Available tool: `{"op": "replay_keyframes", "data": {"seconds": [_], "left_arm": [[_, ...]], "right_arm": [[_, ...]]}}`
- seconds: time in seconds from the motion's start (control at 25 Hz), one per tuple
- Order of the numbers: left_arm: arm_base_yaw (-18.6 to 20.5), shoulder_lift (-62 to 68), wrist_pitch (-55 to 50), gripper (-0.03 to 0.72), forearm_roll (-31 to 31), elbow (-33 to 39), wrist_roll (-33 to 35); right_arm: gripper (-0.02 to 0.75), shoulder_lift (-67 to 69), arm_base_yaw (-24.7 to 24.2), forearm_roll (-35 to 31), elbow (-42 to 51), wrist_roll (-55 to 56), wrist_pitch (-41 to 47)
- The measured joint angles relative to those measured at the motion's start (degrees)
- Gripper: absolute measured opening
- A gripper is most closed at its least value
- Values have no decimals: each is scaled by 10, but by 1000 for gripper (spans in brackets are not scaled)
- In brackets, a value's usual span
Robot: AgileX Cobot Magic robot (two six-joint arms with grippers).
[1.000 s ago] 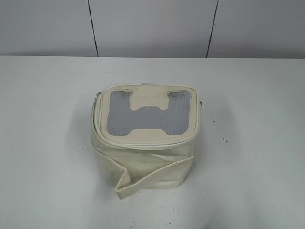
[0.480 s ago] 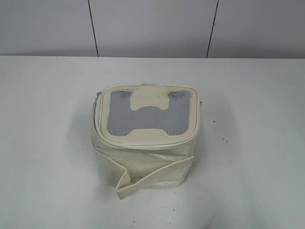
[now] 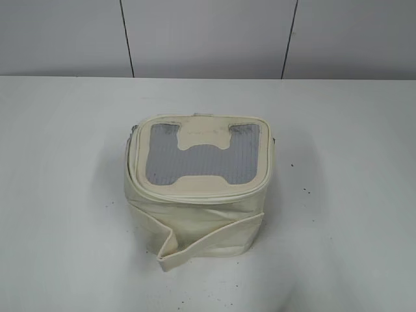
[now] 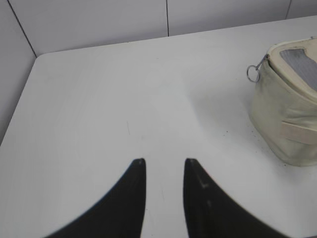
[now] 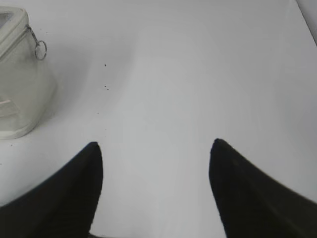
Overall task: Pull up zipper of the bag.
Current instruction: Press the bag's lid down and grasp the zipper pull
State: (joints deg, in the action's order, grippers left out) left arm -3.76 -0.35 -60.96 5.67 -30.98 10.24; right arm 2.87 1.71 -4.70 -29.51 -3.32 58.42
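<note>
The cream-white bag stands mid-table, with a cream top and an H-shaped grey mesh patch. Its zipper runs round the top rim. One silver pull ring shows in the left wrist view, at the bag's upper corner. Another shows in the right wrist view on the bag. My left gripper is open over bare table, well left of the bag. My right gripper is open wide over bare table, right of the bag. Neither gripper shows in the exterior view.
A loose cream strap band hangs off the bag's front and folds at the lower left. The white table ends at a grey panelled wall. A table corner shows in the left wrist view.
</note>
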Motion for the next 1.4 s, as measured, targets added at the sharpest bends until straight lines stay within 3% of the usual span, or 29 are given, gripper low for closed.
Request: {"op": "replay_keyframes", "data": {"seconds": [0.32, 0.6, 0.84, 1.04, 1.2, 1.4], "left_arm": [[0, 25, 2, 212, 17, 0, 0], [0, 183, 84, 261, 103, -9, 12], [0, 353, 176, 275, 293, -9, 196], [0, 502, 231, 275, 434, -9, 306], [0, 598, 241, 279, 462, -35, 354], [0, 705, 204, 328, 469, -96, 390]], "right_arm": [[501, 190, 8, -1, -24, -11, -139], [501, 373, 99, -5, -94, -76, -209], [501, 567, 148, -49, -204, -203, -208], [500, 725, 157, -157, -319, -346, -179], [500, 832, 159, -245, -404, -455, -131], [500, 950, 185, -272, -524, -506, -82]]}}
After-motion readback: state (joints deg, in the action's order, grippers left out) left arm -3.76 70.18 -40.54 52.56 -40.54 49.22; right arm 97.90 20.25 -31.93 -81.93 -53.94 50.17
